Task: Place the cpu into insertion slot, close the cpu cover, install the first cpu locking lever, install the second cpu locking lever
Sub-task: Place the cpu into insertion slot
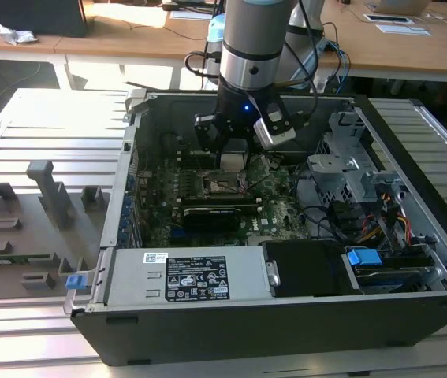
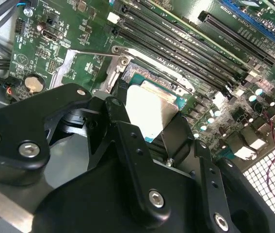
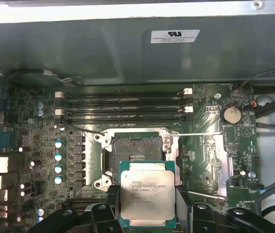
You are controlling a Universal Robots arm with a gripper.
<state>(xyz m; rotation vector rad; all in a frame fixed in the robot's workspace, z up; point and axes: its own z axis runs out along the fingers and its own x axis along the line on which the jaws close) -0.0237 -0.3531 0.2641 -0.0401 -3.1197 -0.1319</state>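
Black gripper (image 3: 148,206): closed on the cpu (image 3: 147,191), which is held over the insertion slot (image 3: 135,148).
Hidden: one slot edge is covered by the cpu.

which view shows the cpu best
The first wrist view: the cpu faces the camera with nearly its whole silvery top visible, gripped in the tool near the insertion slot. The second wrist view shows its top at a slant, partly behind the tool. The exterior view shows a small pale patch under the tool.
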